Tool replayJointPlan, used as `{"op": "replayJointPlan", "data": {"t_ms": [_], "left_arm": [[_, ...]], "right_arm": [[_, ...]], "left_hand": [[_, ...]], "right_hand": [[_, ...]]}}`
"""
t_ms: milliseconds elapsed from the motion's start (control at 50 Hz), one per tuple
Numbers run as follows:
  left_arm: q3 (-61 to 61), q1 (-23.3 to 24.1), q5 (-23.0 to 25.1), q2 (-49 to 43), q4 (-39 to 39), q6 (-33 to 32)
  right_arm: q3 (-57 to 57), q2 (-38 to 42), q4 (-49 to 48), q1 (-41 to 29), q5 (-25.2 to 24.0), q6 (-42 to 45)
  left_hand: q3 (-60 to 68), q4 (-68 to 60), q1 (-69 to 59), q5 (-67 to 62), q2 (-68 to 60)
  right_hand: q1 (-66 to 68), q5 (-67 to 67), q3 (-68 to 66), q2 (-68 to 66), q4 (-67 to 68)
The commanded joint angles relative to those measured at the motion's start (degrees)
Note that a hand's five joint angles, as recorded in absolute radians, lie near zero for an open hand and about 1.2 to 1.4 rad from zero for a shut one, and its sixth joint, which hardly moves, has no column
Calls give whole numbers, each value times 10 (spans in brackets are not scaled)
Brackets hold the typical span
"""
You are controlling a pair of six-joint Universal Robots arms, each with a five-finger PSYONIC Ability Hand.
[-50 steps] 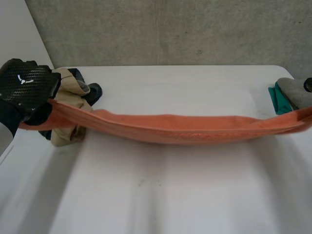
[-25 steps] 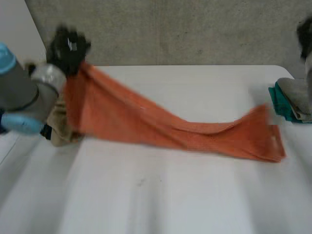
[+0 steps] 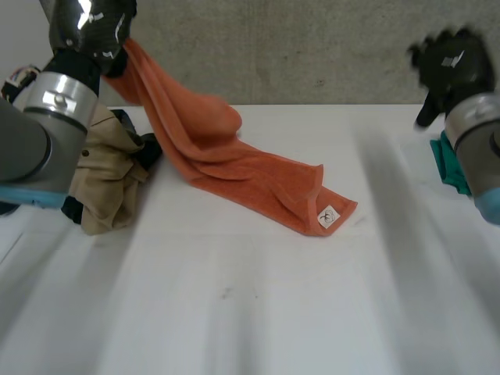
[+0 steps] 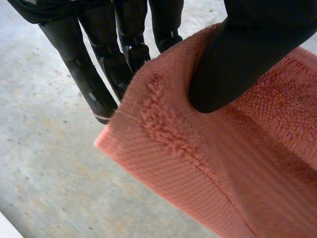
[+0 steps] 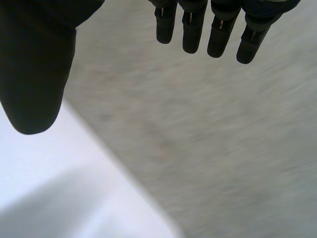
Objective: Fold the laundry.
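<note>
Now the left hand (image 3: 87, 27) is high above the far left side of the counter (image 3: 258, 312) and pinches a corner of the orange towel (image 3: 234, 168) between thumb and fingers (image 4: 101, 74). The towel slopes down from it, and its other end, with a white label (image 3: 328, 216), lies on the counter. The right hand (image 3: 451, 66) is in the air, fingers straight and holding nothing.
</note>
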State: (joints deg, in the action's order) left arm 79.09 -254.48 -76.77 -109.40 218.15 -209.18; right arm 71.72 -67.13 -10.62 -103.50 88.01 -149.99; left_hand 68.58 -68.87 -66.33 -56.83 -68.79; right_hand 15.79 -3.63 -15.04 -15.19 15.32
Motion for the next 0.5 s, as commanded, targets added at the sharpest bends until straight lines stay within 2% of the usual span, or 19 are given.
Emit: {"op": "replayJointPlan", "data": {"t_ms": [20, 100, 180, 300, 420, 500], "left_arm": [[94, 10, 3, 78, 0, 1], [139, 13, 5, 128, 0, 2], [176, 28, 6, 189, -1, 3], [211, 50, 5, 273, -8, 3], [228, 52, 3, 338, -15, 4], [235, 55, 4, 383, -32, 11]], "right_arm": [[-10, 30, 120, 18, -145, -106], [-59, 83, 127, 14, -201, -125], [-115, 146, 129, 5, -232, -127], [-207, 240, 128, -54, -239, -164], [-290, 342, 127, -113, -230, -185], [-325, 376, 127, -138, -227, -188]], "left_hand": [[114, -111, -137, -132, -112], [114, -111, -137, -132, -112], [114, -111, -137, -132, -112], [114, -111, -137, -132, -112], [114, -111, -137, -132, -112], [114, -111, -137, -132, -112]], "right_hand": [[-22, 0, 14, 16, -17], [-8, -13, 1, 2, -4], [0, -22, -8, -6, 5], [10, -32, -18, -16, 15], [34, -55, -41, -40, 38], [45, -67, -53, -51, 50]]}}
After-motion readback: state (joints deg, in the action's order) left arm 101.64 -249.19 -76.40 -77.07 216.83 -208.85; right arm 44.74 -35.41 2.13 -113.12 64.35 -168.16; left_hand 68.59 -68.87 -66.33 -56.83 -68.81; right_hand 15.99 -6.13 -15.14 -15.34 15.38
